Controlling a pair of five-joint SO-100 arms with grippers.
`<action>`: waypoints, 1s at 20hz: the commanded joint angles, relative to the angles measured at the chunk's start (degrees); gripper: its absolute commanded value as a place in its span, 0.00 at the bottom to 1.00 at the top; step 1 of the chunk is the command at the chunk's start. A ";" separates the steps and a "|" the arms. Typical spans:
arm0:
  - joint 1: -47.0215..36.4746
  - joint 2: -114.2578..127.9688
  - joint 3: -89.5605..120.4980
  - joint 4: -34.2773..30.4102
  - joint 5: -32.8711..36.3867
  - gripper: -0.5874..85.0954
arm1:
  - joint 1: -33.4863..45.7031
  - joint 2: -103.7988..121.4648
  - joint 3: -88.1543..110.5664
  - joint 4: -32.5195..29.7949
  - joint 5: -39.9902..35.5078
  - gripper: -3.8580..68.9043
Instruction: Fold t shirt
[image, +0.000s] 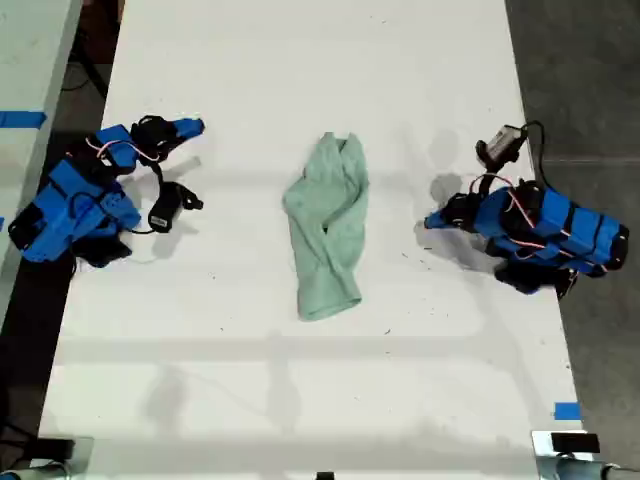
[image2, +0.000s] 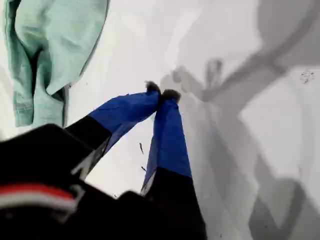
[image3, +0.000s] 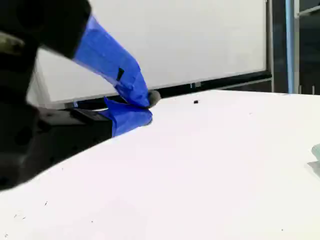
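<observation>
T shirt (image: 325, 225) lies near the middle of the white table (image: 300, 380), between the two blue arms and touching neither. It is not spread flat. The cloth is gathered into a long, wrinkled bundle running up and down the exterior view, with a darker crease along its length where one part lies over another, so no clean edge or sleeve stands out to be taken.

The first gripper (image2: 161, 94) sits on the exterior view's right (image: 430, 221), pointing toward the garment and stopping short of it. Its fingers (image2: 170, 130) are pressed together at the tips with nothing between them, and they hang over bare table beside the t shirt (image2: 50, 50), which fills one corner of that camera's picture. This reads as a waiting pose rather than a grasp, with the arm tucked back and the cloth within easy reach.

The second gripper (image3: 147, 110) is at the exterior view's left (image: 192, 127), well apart from the garment. Its fingers (image3: 127, 72) are also drawn together and empty, held well above the table. A pale green sliver at the edge of its view (image3: 316, 150) is probably the shirt's edge.

Judging by this, folding has not begun. The bundle will likely need opening out flat first.
</observation>
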 joint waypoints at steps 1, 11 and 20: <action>2.37 0.70 1.85 3.25 -4.22 0.00 | 1.23 0.53 1.05 2.11 3.52 0.08; 12.92 -12.66 -19.51 13.18 -21.45 0.00 | -11.95 -11.69 -14.24 6.42 20.92 0.08; 36.83 -70.31 -56.51 1.41 -31.38 0.00 | -28.48 -62.93 -53.53 -1.85 27.07 0.07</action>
